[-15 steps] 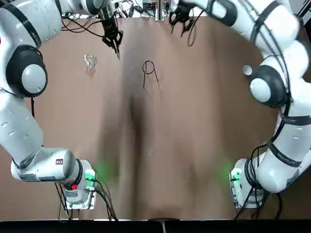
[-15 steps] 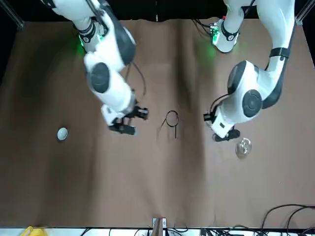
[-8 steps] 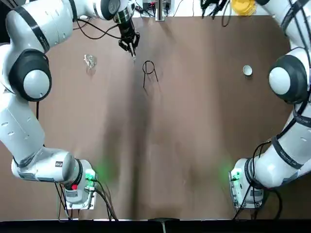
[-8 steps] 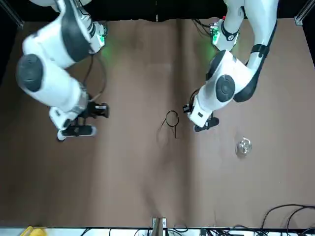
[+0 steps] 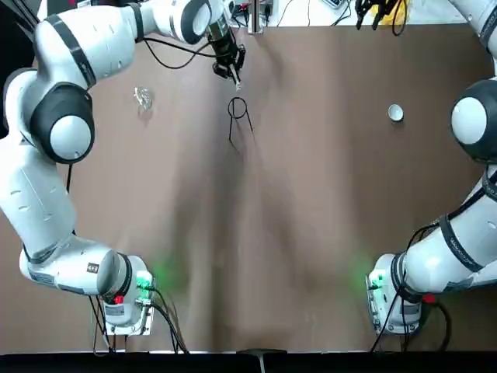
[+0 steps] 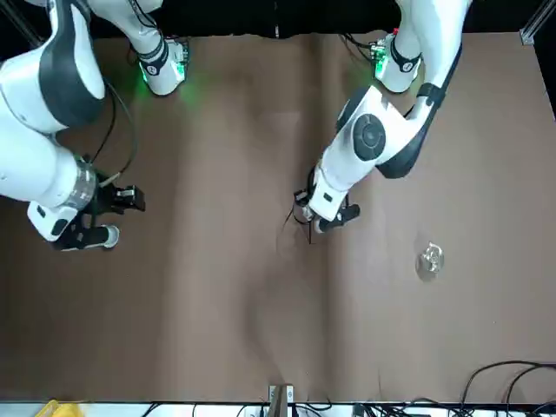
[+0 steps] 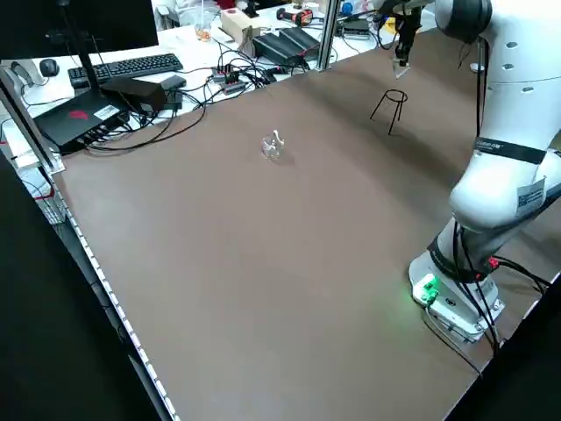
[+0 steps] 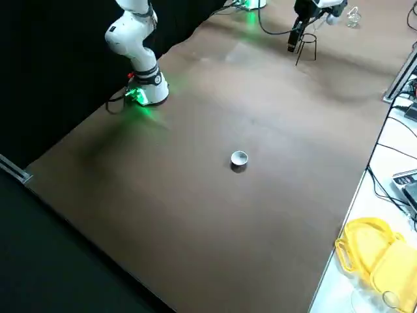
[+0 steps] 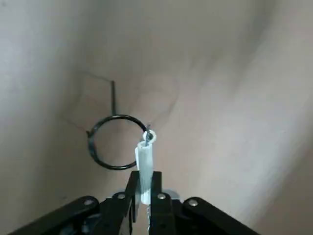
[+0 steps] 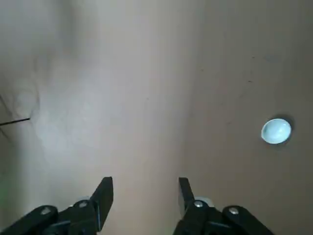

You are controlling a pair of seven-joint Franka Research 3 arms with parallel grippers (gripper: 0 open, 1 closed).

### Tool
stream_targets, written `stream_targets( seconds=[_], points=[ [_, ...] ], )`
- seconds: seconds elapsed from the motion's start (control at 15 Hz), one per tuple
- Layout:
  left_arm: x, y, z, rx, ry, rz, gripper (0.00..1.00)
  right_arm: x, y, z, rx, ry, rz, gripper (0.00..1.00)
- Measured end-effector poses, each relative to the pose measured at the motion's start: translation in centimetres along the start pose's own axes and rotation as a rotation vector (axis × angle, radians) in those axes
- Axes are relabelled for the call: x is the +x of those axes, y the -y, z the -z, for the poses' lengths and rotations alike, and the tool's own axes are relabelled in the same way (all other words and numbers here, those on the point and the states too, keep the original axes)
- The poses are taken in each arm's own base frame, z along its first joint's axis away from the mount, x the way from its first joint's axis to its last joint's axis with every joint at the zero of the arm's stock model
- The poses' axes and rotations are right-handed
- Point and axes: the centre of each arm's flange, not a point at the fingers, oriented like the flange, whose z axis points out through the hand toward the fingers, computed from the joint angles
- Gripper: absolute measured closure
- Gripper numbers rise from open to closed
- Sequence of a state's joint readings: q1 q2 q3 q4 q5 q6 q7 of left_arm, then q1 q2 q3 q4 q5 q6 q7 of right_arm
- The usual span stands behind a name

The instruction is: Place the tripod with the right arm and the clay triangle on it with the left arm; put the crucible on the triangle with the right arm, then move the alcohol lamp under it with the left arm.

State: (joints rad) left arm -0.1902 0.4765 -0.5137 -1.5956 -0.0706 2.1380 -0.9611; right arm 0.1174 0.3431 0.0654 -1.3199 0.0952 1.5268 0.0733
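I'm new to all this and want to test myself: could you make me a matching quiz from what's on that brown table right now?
Things:
1. tripod
2. clay triangle
3. crucible
4. alcohol lamp

States:
A. pinched in the left gripper
B. standing upright mid-table
C. alone on the cloth, on the left arm's side
D. alone on the cloth, ahead of the open right gripper

Pairs: 1-B, 2-A, 3-D, 4-C

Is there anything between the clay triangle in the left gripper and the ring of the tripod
Nothing visible. The left gripper holds the clay triangle just above the tripod ring, with only open air between them; the crucible and alcohol lamp sit far aside.
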Motion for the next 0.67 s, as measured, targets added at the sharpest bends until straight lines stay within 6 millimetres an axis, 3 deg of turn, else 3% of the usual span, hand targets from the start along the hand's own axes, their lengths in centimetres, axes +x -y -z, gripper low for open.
stream_targets(
  seconds=[0.4,0.67],
  points=[
    [-2.0,-2.2,-2.0,-0.05,-0.004,-0.005,0.87,-3.0,-5.7,3.7,-0.001,-0.073,0.071,0.37],
    [-1.8,-2.1,-2.7,-0.05,0.001,-0.001,0.87,-7.1,-5.0,8.0,-0.018,-0.128,0.086,0.32]
  ],
)
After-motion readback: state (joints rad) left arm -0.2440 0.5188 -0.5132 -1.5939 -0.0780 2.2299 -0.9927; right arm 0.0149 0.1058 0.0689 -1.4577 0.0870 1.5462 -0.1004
